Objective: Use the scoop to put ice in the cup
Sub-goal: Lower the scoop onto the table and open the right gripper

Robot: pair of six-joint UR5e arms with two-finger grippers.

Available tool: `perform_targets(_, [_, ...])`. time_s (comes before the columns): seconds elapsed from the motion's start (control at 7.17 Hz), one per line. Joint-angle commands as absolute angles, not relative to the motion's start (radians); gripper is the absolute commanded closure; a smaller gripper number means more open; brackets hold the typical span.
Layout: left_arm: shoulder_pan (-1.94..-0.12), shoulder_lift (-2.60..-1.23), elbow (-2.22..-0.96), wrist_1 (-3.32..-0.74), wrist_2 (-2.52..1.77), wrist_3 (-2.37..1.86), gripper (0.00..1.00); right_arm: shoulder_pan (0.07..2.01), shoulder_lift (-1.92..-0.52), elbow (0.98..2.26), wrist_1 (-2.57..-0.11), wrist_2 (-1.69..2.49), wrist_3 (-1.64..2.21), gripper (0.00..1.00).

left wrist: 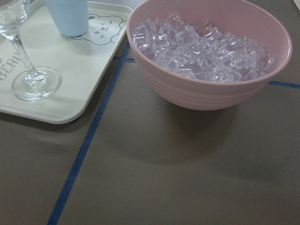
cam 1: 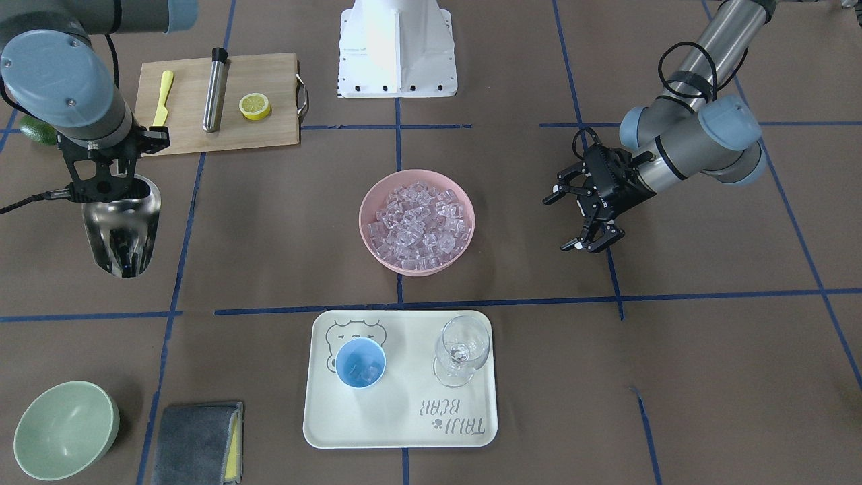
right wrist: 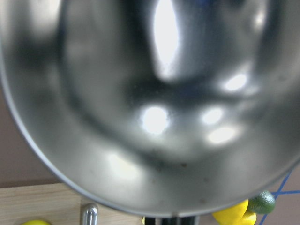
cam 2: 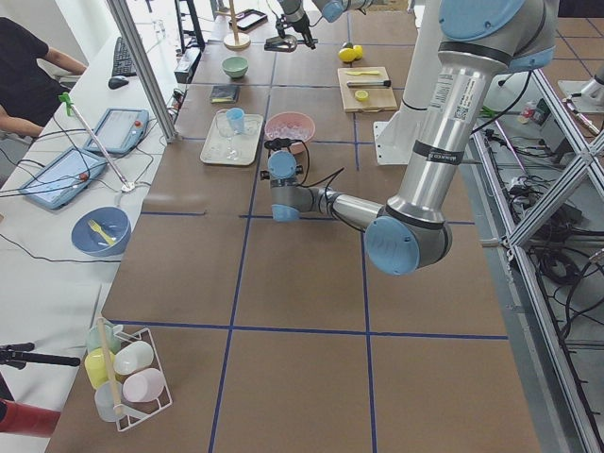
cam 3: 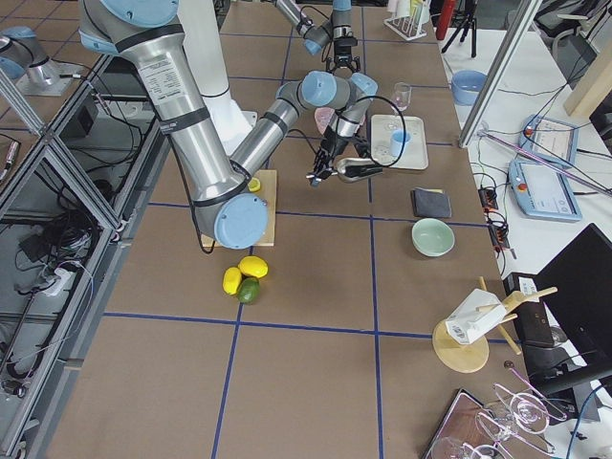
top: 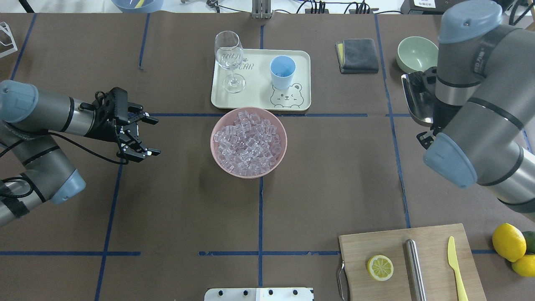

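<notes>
Off to one side, the right gripper point(cam 1: 106, 187) is closed on the empty scoop point(cam 1: 122, 232). The left gripper point(cam 1: 567, 222) is open and empty. Next, I think: set the scoop down and let go of it.

The brown table point(top: 167, 209) carries a pink bowl point(top: 212, 144), tray point(top: 259, 97), cutting board point(top: 359, 246), green bowl point(top: 414, 55) and grey cloth point(top: 360, 55).

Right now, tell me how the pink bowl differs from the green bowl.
The pink bowl is heaped with ice; the green bowl is empty. The pink bowl sits mid-table by the tray; the green bowl sits beside the grey cloth. Both are round and upright.
</notes>
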State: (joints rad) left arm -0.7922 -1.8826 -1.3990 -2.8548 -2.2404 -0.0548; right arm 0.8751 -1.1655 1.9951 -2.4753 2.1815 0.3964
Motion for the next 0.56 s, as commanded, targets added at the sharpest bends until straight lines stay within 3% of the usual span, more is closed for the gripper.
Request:
perform_targets(0.0, [-0.790,-1.882,-1.397,-2.855,-2.241,-0.055,0.00,0.850,-1.264,2.002,-2.459,2.302,0.408,1.00])
perform_targets(0.42, [-0.788,-1.884,-1.397,-2.855,-2.240,-0.055,0.00,0.827,-1.379,1.925,-2.235,2.309,0.419,1.00])
